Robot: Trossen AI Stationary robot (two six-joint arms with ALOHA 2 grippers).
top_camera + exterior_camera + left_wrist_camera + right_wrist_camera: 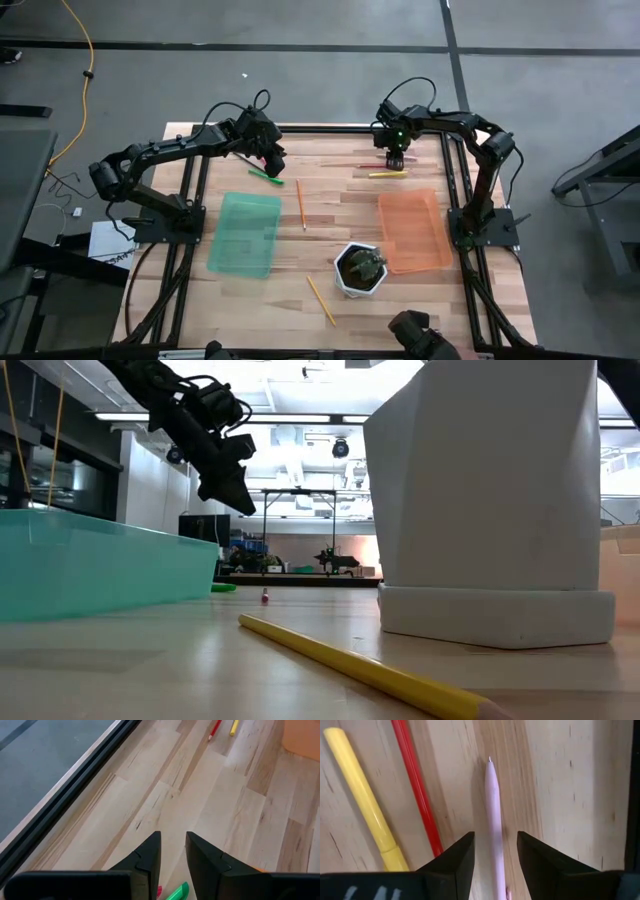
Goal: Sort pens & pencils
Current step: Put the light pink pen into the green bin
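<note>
While the pink pen [494,815] lies flat on the table [330,215] at upper right of the high view, its long axis runs straight through the gap of the right pincer [495,852], open astride it, gripping nothing. Left pincer [172,855], open and empty, hangs upper left over the green pen [178,892].

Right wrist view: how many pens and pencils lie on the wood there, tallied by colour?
yellow pen: 1
red pencil: 1
pink pen: 1
Total: 3
</note>
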